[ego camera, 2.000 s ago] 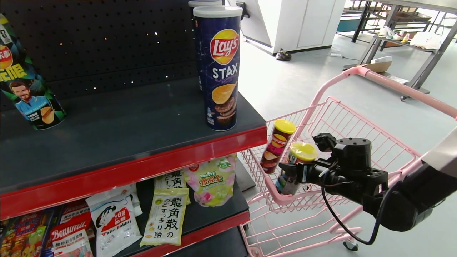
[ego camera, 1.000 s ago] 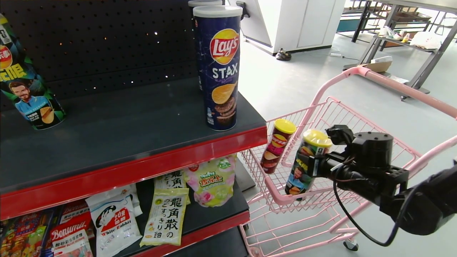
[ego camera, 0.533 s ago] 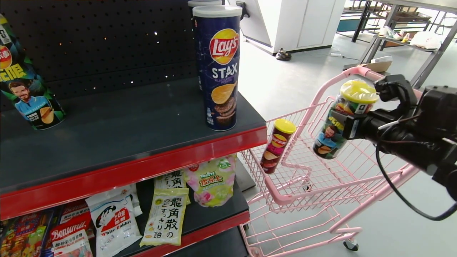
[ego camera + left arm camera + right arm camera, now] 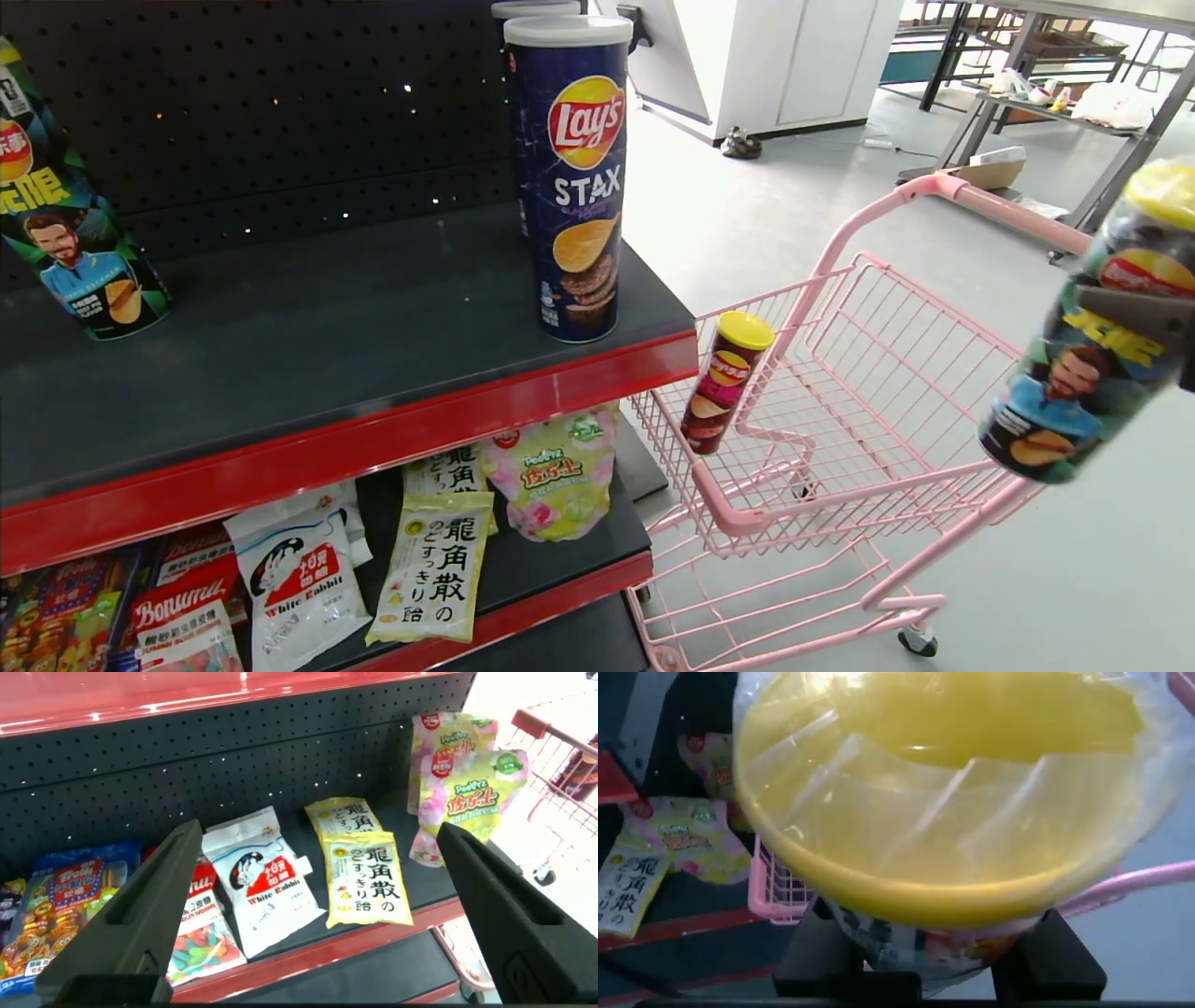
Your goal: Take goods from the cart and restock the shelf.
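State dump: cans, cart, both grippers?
held green can: in the air, tilted, lid on
right gripper: shut on held green can
left gripper: open, empty
red can: in cart, leaning on its wall, lid on
blue can: upright on upper shelf, lid on

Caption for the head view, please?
Right claw holds a yellow-lidded chip can clear of the pink cart; a second can leans inside, beside the shelf.

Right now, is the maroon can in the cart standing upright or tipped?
Tipped: the maroon can leans against the cart's wire wall.
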Robot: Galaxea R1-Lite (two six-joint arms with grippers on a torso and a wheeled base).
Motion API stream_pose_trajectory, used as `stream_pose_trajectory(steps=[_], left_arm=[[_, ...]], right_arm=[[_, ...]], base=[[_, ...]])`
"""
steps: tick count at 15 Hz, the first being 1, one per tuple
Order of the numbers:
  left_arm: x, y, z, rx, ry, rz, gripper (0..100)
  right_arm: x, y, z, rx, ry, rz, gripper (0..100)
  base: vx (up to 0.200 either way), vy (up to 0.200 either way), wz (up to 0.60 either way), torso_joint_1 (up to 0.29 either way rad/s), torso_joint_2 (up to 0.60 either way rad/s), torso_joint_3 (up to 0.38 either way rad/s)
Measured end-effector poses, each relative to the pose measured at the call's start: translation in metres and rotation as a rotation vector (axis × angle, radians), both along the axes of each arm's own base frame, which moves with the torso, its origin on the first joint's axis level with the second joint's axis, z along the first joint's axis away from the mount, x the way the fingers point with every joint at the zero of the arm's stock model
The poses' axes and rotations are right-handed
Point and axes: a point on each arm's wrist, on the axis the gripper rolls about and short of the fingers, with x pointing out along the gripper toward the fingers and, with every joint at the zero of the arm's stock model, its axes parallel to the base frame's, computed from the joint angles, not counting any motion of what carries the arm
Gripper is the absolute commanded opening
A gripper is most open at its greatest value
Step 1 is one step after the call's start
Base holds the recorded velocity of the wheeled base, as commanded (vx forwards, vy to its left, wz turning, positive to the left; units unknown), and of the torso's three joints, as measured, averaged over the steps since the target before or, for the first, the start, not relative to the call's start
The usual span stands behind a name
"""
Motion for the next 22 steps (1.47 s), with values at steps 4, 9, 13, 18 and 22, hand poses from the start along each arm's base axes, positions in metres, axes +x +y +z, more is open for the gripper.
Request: stream_pose_trajectory(steps=[4, 9, 13, 18, 22], left_arm=[[0.000, 0.000, 0.000, 0.000, 0.000, 0.000, 100], [0.000, 0.000, 0.000, 0.000, 0.000, 0.000, 100], [0.000, 0.000, 0.000, 0.000, 0.000, 0.000, 100], [0.000, 0.000, 0.000, 0.000, 0.000, 0.000, 100], [0.000, 0.000, 0.000, 0.000, 0.001, -0.002, 100]], right_arm=[[-0.090, -0.016, -0.028, -0.030, 0.063, 0.016, 0], [-0.133, -0.025, -0.059, -0.054, 0.026, 0.024, 0], [-0.141, -0.026, -0.064, -0.066, 0.000, 0.028, 0], [-0.142, -0.026, -0.066, -0.066, 0.002, 0.032, 0], [-0.139, -0.026, -0.066, -0.067, 0.014, 0.037, 0]], base=[[0.000, 0.000, 0.00, 0.000, 0.00, 0.000], [0.000, 0.000, 0.00, 0.000, 0.00, 0.000], [0.000, 0.000, 0.00, 0.082, -0.28, -0.186], [0.000, 0.000, 0.00, 0.190, -0.56, -0.366], [0.000, 0.000, 0.00, 0.205, -0.52, -0.323]])
